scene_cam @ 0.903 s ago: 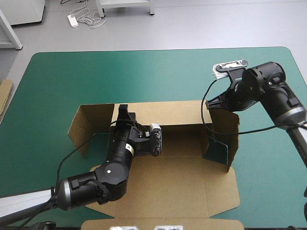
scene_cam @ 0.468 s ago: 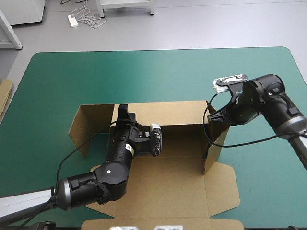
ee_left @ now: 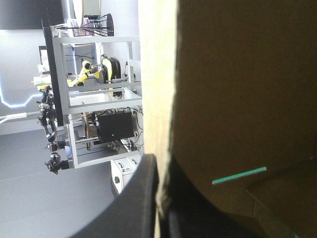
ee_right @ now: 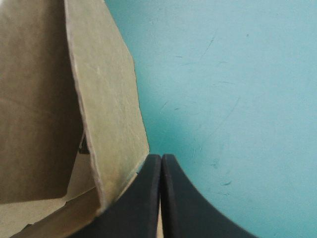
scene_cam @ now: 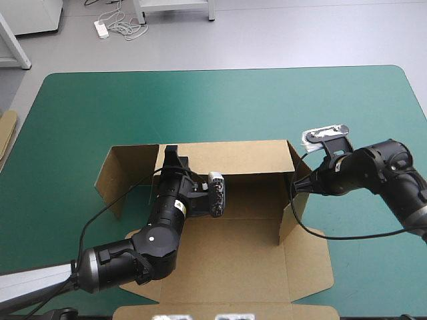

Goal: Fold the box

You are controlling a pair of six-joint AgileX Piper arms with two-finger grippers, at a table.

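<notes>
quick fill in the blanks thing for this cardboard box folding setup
The brown cardboard box rests on a ___ table cover. The left gripper is shut on the ___'s far wall. The right gripper, beside the raised right flap, is ___ and holds nothing.
Missing: teal-green; box; shut

Teal-green table cover bare beyond the 12 o'clock side of the brown cardboard box: free passage. Raised back wall bars 12; right side wall stands against my right gripper, fingers together. My left gripper, pinching the back wall, blocks the 9 o'clock half of the floor.
</notes>
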